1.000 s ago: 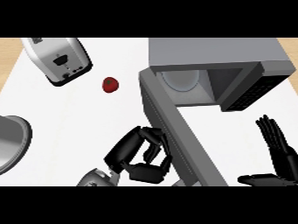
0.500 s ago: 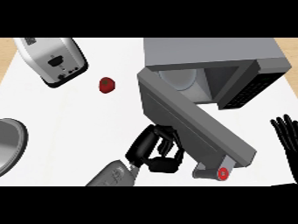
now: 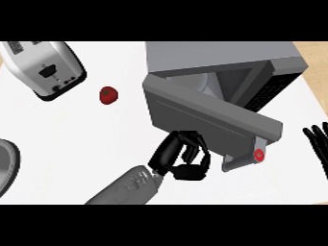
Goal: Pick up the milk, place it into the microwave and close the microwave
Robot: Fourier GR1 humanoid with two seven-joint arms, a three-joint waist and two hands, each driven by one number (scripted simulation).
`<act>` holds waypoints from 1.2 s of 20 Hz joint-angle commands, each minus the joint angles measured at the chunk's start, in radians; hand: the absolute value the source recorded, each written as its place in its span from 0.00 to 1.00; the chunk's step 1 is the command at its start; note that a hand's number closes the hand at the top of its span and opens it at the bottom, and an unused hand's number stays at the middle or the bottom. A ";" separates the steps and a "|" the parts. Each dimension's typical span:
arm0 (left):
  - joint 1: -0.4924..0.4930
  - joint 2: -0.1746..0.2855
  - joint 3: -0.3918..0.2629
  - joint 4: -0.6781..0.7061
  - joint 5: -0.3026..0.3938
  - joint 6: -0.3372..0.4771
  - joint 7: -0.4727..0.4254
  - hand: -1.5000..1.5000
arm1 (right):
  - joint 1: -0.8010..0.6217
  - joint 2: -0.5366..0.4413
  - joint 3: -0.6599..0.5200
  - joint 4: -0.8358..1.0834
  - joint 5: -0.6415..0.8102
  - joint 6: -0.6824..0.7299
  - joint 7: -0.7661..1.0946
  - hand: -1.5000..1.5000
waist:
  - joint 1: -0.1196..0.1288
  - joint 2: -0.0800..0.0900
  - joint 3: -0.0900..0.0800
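The grey box-shaped microwave (image 3: 223,55) stands on the white desk (image 3: 67,129), its grey door (image 3: 209,120) swung partly across the opening. The black left hand (image 3: 184,156) lies against the door's lower edge, fingers curled, holding nothing. The black right hand (image 3: 326,149) rests open at the right edge. Where the milk is cannot be told, as the door hides most of the cavity.

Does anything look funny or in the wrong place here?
The microwave door stands half open, with the left hand at its lower edge. A small red thing lies alone on the counter near the toaster. No milk shows.
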 commanded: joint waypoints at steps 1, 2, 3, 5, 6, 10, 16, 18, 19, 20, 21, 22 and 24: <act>-0.013 -0.006 -0.053 0.013 0.111 0.055 -0.072 1.00 | 0.001 -0.008 0.015 -0.083 -0.053 0.027 0.055 0.00 | -0.019 0.006 -0.002; -0.045 -0.006 -0.039 0.006 0.127 0.068 -0.065 1.00 | -0.017 -0.029 0.008 -0.071 -0.075 0.048 0.068 0.00 | -0.037 0.012 -0.003; -0.061 -0.006 -0.038 -0.007 0.167 0.074 -0.050 1.00 | 0.000 -0.028 0.023 -0.084 -0.068 0.050 0.082 0.00 | -0.042 0.010 -0.002; -0.087 -0.006 -0.045 -0.011 0.190 0.123 -0.059 1.00 | -0.008 -0.043 0.031 -0.111 -0.074 0.061 0.101 0.00 | -0.057 0.011 -0.003; -0.104 -0.006 -0.045 -0.023 0.206 0.153 -0.065 1.00 | -0.017 -0.062 0.005 -0.104 -0.068 0.060 0.087 0.00 | -0.063 0.011 -0.001; -0.140 -0.006 0.002 -0.013 0.284 0.250 -0.089 1.00 | -0.040 -0.082 0.003 -0.135 -0.090 0.068 0.117 0.00 | -0.071 0.015 -0.002; -0.225 -0.006 0.015 0.021 0.383 0.341 -0.067 0.00 | -0.088 -0.122 -0.045 -0.151 -0.129 0.056 0.151 0.00 | -0.107 0.025 -0.001; -0.266 -0.006 0.030 0.053 0.403 0.356 -0.061 0.00 | -0.103 -0.138 -0.060 -0.149 -0.151 0.063 0.160 0.00 | -0.121 0.030 -0.001; -0.272 -0.006 0.035 0.063 0.422 0.362 -0.053 0.00 | -0.122 -0.150 -0.055 -0.163 -0.132 0.067 0.157 0.00 | -0.127 0.035 -0.001; -0.301 -0.006 0.035 0.077 0.431 0.374 -0.028 0.00 | -0.156 -0.171 -0.079 -0.160 -0.114 0.048 0.162 0.00 | -0.123 0.037 0.000; -0.296 -0.006 0.036 0.088 0.446 0.383 -0.039 0.00 | -0.159 -0.178 -0.103 -0.154 -0.103 0.034 0.153 0.00 | -0.125 0.037 0.001; -0.276 -0.006 0.039 0.090 0.450 0.394 -0.045 0.00 | -0.193 -0.224 -0.154 -0.185 -0.039 0.001 0.138 0.00 | -0.144 0.038 -0.002; -0.279 -0.006 0.055 0.076 0.475 0.420 -0.051 0.00 | -0.211 -0.268 -0.181 -0.193 0.030 -0.014 0.127 1.00 | -0.133 0.038 -0.001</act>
